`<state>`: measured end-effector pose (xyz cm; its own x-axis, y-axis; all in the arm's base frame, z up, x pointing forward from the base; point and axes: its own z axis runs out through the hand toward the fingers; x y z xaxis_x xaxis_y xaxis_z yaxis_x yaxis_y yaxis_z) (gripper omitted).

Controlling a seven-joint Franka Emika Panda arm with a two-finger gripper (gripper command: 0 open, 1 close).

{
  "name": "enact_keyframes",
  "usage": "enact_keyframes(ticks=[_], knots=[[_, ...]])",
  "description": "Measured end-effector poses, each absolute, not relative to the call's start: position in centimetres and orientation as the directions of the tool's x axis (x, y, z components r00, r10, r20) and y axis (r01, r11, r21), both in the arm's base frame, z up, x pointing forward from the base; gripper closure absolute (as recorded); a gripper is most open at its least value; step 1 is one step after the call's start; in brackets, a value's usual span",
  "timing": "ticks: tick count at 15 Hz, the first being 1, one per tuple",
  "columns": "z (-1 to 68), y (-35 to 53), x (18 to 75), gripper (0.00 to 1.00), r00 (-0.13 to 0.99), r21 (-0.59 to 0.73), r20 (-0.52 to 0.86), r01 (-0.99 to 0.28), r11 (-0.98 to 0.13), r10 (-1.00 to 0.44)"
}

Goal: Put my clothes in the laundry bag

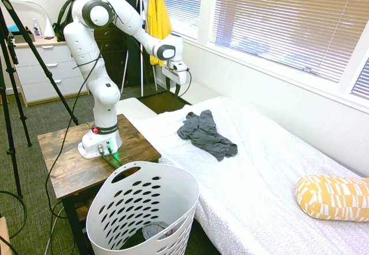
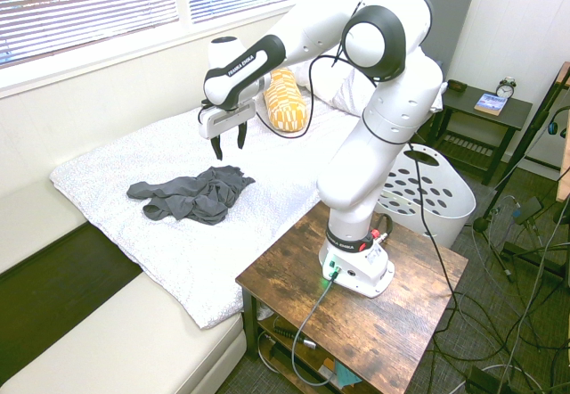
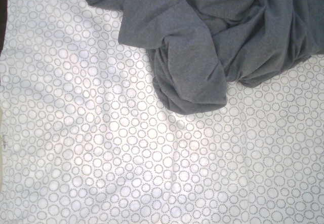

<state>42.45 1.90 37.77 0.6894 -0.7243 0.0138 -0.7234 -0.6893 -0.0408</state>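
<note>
The tool (image 2: 228, 142) hangs above the bed (image 2: 142, 233), its two dark fingers (image 2: 216, 147) pointing down and spread apart, grasping nothing. It sits over the bed cover just short of the clothes (image 2: 189, 194), on the side toward the arm's base, and does not touch the fabric. In the first exterior view the tool (image 1: 178, 77) appears above and to the left of the clothes (image 1: 206, 132), well clear of them.

The clothes are a single dark charcoal-grey garment, crumpled into a loose heap on the white cover. One end trails out flat toward the foot of the bed. The wrist view shows folds of the clothes (image 3: 202, 36) lying on the cover, which carries a pattern of small dotted circles (image 3: 101, 148).

The laundry bag (image 1: 138, 209) is a white plastic basket with rows of oval holes and cut-out handle slots. It stands on the floor beside the bed, next to the wooden tabletop (image 1: 63, 162) that carries the arm. It is well apart from the clothes. Some dark and light material lies at its bottom; the items cannot be identified.

A yellow patterned pillow (image 1: 333, 197) lies on the bed toward the head end. A yellow garment (image 1: 158, 18) hangs near the window behind the arm.
</note>
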Motion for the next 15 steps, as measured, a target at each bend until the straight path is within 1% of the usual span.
enact_keyframes(ticks=[4, 7, 11, 15], knots=[[38.0, 2.8, 42.9, 0.00, 0.701, -0.034, 0.027, -0.712, -0.701, -0.713], [37.2, 5.2, 45.1, 0.00, 0.739, -0.016, 0.051, -0.672, -0.741, -0.672], [32.0, 9.2, 49.7, 0.00, 0.789, 0.039, 0.087, -0.613, -0.789, -0.608], [23.0, 11.7, 53.3, 0.00, 0.834, 0.127, 0.088, -0.552, -0.824, -0.545]])
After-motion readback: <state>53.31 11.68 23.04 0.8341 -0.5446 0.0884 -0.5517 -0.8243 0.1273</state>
